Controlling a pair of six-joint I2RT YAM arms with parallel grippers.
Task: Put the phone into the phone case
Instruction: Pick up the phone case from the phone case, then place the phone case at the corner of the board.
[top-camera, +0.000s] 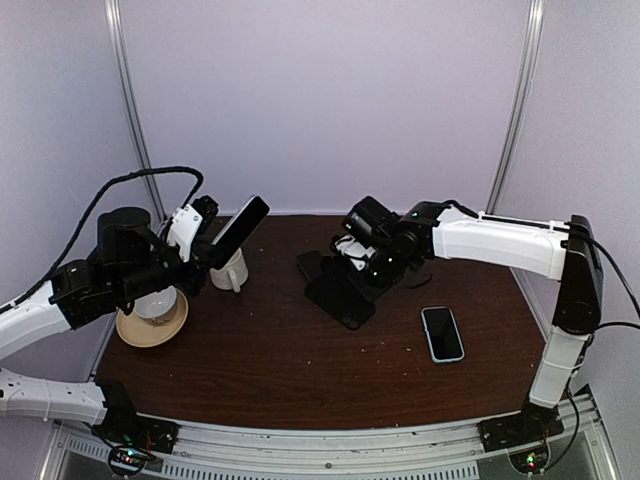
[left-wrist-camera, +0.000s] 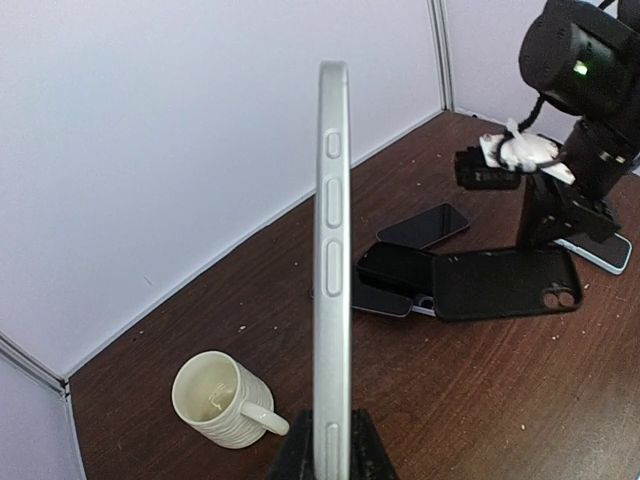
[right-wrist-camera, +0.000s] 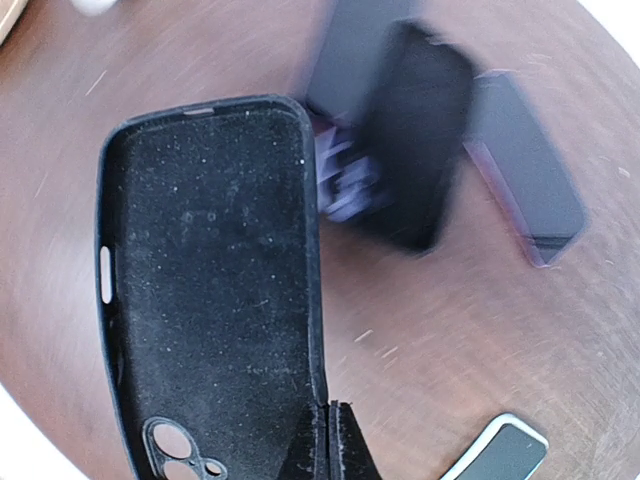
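Pale lilac walls stand around the dark brown bench (top-camera: 300, 370). Your left gripper (left-wrist-camera: 330, 455) is closed on the lower end of the phone (left-wrist-camera: 332, 250) and holds it raised above the back left part of the bench. The phone's side buttons face the wrist camera. Your right gripper (right-wrist-camera: 328, 435) has its fingers pressed together on the long rim of the black phone case (right-wrist-camera: 210, 290), near the end with the camera hole. The case has its open inside turned up, close to the middle of the bench, and it is held up clear of some dark phones (left-wrist-camera: 400, 270). The phone is well apart from the case, on its left side. A cream mug (left-wrist-camera: 215, 400) stands under the raised phone. A blue-edged phone (top-camera: 442, 333) lies alone on the right of the case.
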